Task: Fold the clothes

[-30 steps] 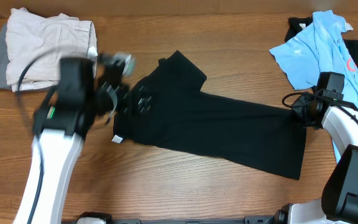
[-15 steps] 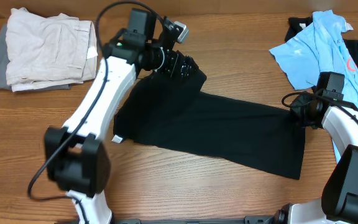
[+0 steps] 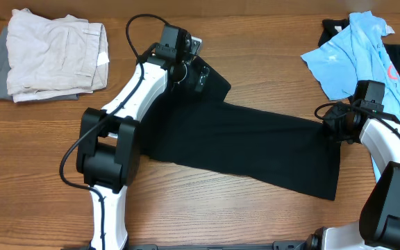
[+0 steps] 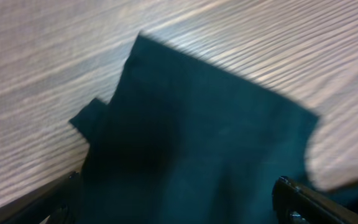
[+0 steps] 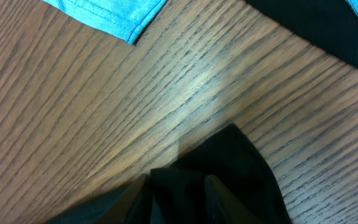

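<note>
The black shirt point(image 3: 255, 149) is laid across the middle of the table point(image 3: 207, 215), narrowed to a long band, with one sleeve jutting toward the far edge. Folding is judged partly done: the sleeve and the crosswise folds are left. The left gripper point(image 3: 201, 75) is held over that sleeve, jaws wide apart and empty. The right gripper point(image 3: 333, 126) is clamped on the shirt's right-hand end. The light blue polo point(image 3: 349, 55) is heaped unfolded at the far right corner. A folded beige pile point(image 3: 54, 52) is noted at the far left corner.

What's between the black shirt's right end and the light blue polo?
Only bare wood table. The right wrist view shows open grain from the light blue polo hem to the black shirt corner; overhead agrees.
</note>
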You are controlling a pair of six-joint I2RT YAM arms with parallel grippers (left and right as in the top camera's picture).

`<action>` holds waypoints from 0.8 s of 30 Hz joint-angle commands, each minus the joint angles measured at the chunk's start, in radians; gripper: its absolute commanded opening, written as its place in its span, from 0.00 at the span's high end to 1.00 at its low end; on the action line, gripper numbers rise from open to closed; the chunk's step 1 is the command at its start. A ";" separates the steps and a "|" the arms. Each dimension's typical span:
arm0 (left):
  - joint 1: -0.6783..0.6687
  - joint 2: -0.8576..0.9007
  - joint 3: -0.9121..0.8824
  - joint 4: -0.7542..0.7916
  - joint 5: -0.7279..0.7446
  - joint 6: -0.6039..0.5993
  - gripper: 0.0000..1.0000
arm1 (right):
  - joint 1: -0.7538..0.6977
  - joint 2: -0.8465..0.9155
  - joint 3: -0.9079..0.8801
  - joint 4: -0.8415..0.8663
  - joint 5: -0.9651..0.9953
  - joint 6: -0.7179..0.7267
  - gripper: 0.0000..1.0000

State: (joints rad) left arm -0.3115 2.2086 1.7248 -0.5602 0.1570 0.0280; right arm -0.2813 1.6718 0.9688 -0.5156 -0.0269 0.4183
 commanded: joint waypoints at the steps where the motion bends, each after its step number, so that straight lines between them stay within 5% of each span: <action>1: 0.018 0.030 0.024 -0.008 -0.047 -0.012 0.00 | -0.004 -0.024 0.020 0.009 -0.010 0.005 0.68; 16: 0.029 0.061 0.023 -0.029 0.028 0.063 0.00 | -0.004 -0.024 0.020 0.010 -0.014 0.005 0.68; 20: 0.029 0.061 0.023 -0.029 0.039 0.079 0.08 | -0.004 -0.024 0.020 0.010 -0.021 0.005 0.68; 24: 0.029 0.061 0.023 -0.026 0.053 0.092 0.03 | -0.004 -0.024 0.020 0.009 -0.021 0.005 0.68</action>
State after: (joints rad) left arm -0.2817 2.2467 1.7248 -0.5900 0.1833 0.0891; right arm -0.2817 1.6718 0.9688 -0.5137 -0.0380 0.4187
